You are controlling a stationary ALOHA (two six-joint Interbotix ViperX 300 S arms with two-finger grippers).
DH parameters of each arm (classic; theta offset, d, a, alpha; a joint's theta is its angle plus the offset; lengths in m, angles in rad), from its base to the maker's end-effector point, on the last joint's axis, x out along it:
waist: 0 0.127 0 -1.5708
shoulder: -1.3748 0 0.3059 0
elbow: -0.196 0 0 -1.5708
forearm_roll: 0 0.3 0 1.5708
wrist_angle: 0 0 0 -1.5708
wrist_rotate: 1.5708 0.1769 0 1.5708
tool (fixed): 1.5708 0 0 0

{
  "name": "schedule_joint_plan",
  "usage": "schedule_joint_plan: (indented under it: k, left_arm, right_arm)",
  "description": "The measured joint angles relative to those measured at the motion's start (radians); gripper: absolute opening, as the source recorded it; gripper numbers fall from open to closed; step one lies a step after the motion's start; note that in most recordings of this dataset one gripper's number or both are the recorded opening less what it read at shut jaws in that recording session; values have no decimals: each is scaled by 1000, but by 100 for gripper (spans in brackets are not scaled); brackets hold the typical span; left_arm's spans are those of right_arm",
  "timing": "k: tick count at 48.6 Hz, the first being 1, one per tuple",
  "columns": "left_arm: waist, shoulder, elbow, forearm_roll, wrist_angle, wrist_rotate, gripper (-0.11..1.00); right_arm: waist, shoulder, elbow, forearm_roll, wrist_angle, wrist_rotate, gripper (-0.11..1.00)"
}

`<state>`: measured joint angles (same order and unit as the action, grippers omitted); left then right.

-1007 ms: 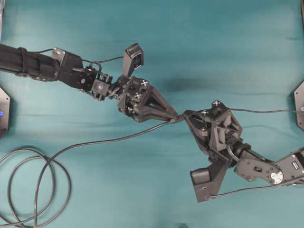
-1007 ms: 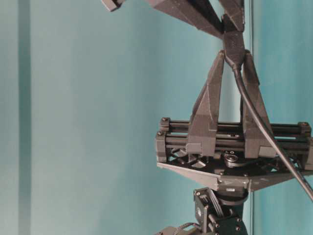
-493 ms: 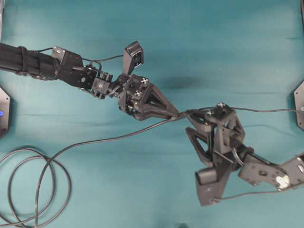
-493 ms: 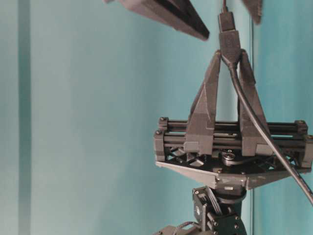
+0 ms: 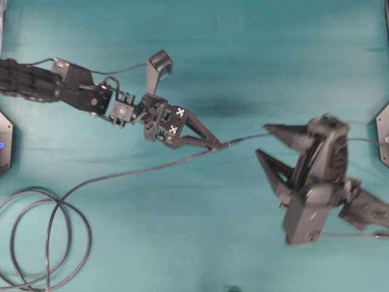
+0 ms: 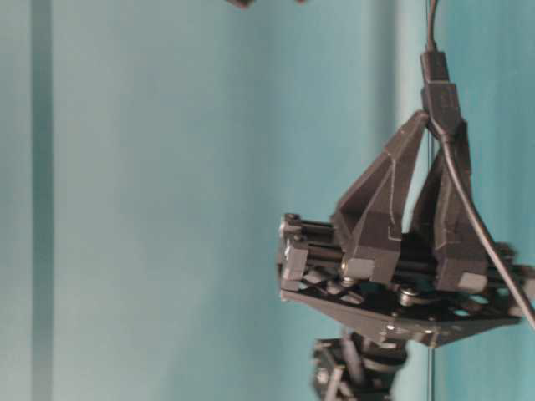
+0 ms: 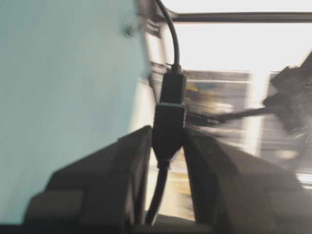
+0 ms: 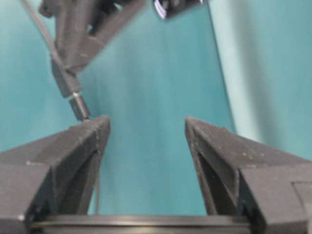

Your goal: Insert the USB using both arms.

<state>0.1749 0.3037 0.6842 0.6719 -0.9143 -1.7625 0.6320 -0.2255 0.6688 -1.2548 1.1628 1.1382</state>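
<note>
The plugging-in step looks finished: in the left wrist view the USB [image 7: 172,87] sits pushed into the socket [image 7: 168,134], and the left end effector [image 5: 214,146] is clenched on that socket, holding the joined pair in the air above the tabletop [image 5: 243,55]. The right end effector [image 5: 265,141] is released, its 2 fingers [image 8: 78,146] spread wide and standing apart from the thin cable [image 5: 243,139]. My judgement is that the next move calls for the left arm to lower the joined cable and let go.

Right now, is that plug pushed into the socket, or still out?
In. The USB sits seated in the socket end, no metal showing between them.
</note>
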Motion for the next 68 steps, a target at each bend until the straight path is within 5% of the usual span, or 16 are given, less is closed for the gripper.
schedule_joint_plan:
  k: [6, 21, 41, 68]
  left_arm:
    - [-31, -54, 0, 0, 201, 143, 19]
    - [-175, -66, -54, -2, 603, 350, 19]
    - [-233, -6, -199, -2, 1074, 678, 19]
    - [-241, 28, -238, -2, 1092, 690, 19]
  right_arm:
    - [-2, -66, 14, 0, 15, 120, 70]
    - [-14, -252, 60, -5, 46, 383, 70]
    - [-28, -295, 94, -11, 89, 387, 70]
    - [-29, -388, 133, -11, 118, 383, 71]
